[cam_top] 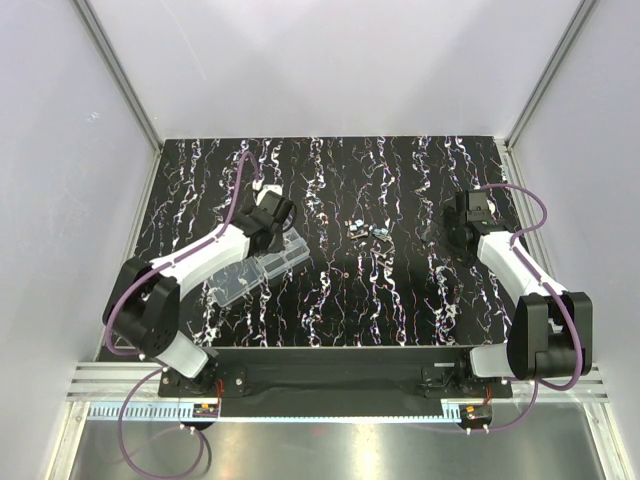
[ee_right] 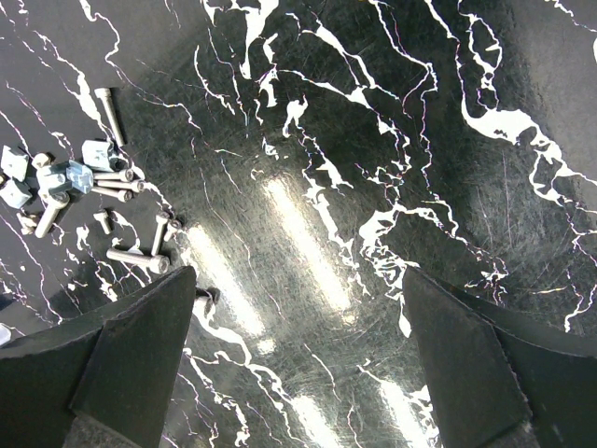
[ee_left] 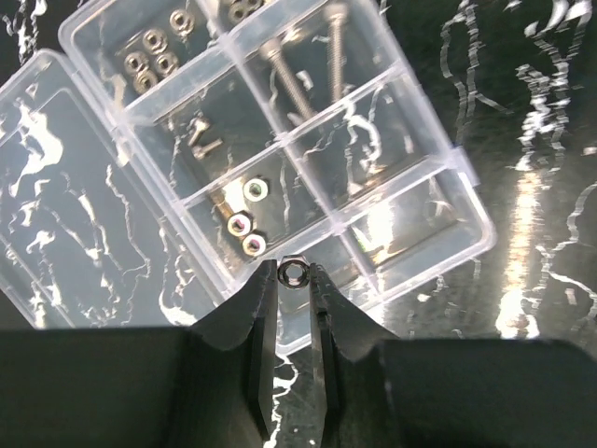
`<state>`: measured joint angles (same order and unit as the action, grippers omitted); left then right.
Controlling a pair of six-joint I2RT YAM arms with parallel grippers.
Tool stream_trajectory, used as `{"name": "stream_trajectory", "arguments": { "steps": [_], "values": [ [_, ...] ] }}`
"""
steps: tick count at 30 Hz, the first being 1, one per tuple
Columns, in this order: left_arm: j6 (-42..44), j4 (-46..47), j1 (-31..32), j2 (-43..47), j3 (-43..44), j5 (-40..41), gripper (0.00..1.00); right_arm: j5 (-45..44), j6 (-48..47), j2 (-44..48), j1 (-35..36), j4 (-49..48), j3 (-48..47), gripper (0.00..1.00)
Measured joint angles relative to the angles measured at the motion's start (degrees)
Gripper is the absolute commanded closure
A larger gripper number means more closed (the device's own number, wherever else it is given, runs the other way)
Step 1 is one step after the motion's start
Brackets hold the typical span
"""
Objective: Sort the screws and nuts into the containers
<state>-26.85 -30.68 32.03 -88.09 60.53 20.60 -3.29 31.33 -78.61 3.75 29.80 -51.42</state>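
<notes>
My left gripper is shut on a small silvery hex nut, pinched at the fingertips above the near edge of the clear organiser box. The compartment just beyond the tips holds three nuts. Other containers hold several nuts, two long screws and small screws. From above, the left gripper hangs over the box. My right gripper stands wide open over bare tabletop, holding nothing. Loose screws lie left of its left finger.
The box's flat clear lid lies open to the left. The loose pile sits mid-table between the arms, with pale blocky metal pieces among the screws. The right gripper is right of that pile. Grey walls enclose the table.
</notes>
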Motion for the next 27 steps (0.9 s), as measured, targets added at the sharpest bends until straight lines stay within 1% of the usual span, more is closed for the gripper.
{"name": "stream_trajectory", "arguments": {
  "steps": [6,12,19,21,23,24,27],
  "values": [
    [0.02,0.72,-0.17,-2.78,0.09,2.23,0.85,0.44,0.02,0.00,0.00,0.02,0.00,0.00],
    [0.02,0.85,-1.46,-3.72,0.13,2.89,0.85,0.74,0.02,0.00,0.00,0.02,0.00,0.00],
    [0.07,1.86,-2.25,-4.66,0.37,3.04,0.81,0.96,0.02,0.00,0.00,0.02,0.00,0.00],
    [0.09,1.92,-2.25,-5.64,0.87,3.04,0.73,0.98,0.02,0.00,0.00,0.02,0.00,0.00],
    [0.35,2.01,-2.25,-6.34,1.11,3.02,0.68,1.01,0.02,0.00,0.00,0.02,0.00,0.00],
    [0.39,1.99,-2.25,-6.47,1.22,3.06,0.58,1.01,0.02,0.00,0.00,0.02,0.00,0.00],
    [0.70,1.62,-2.25,-6.49,1.84,3.50,0.48,1.03,0.02,0.00,0.00,0.02,0.00,0.00]
  ]
}}
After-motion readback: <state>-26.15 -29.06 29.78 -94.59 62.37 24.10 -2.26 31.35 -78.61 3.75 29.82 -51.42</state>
